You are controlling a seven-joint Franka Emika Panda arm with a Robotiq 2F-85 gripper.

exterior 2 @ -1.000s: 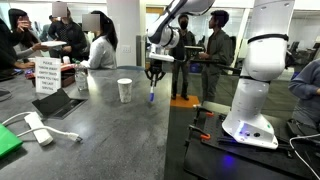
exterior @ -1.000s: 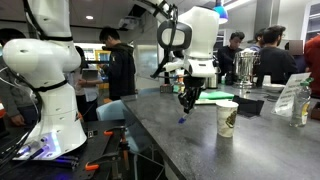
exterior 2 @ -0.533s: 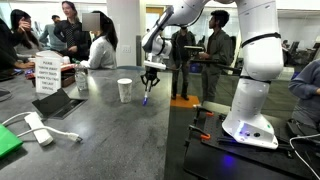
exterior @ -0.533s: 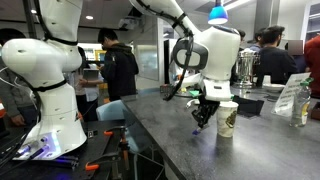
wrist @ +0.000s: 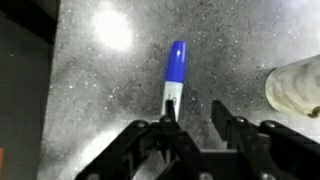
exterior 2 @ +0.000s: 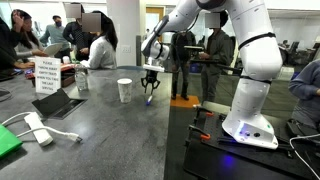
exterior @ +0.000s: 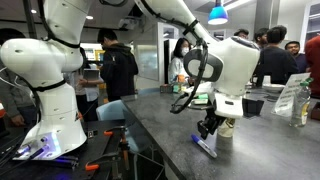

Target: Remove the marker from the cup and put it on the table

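The blue marker (wrist: 174, 72) lies flat on the dark grey table (wrist: 90, 90), its whitish end beside the tip of one finger (wrist: 170, 125). My gripper (wrist: 196, 120) hangs low over it with its jaws apart and nothing between them. In an exterior view the marker (exterior: 206, 146) lies on the table (exterior: 165, 140) under the gripper (exterior: 208, 127), just in front of the white paper cup (exterior: 229, 128), which the arm partly hides. The cup (exterior 2: 125, 90) stands upright next to the gripper (exterior 2: 150, 84) and shows at the wrist view's edge (wrist: 296, 85).
A sign card (exterior 2: 46, 76), a laptop (exterior 2: 58, 103), a white power brick with cable (exterior 2: 38, 128) and a bottle (exterior 2: 81, 80) sit further along the table. Steel urns (exterior: 243, 68) stand behind. Several people are nearby.
The arm swung toward the cup and came down with the marker. The marker hung from the jaws before; now it lies on the table and the jaws are apart.
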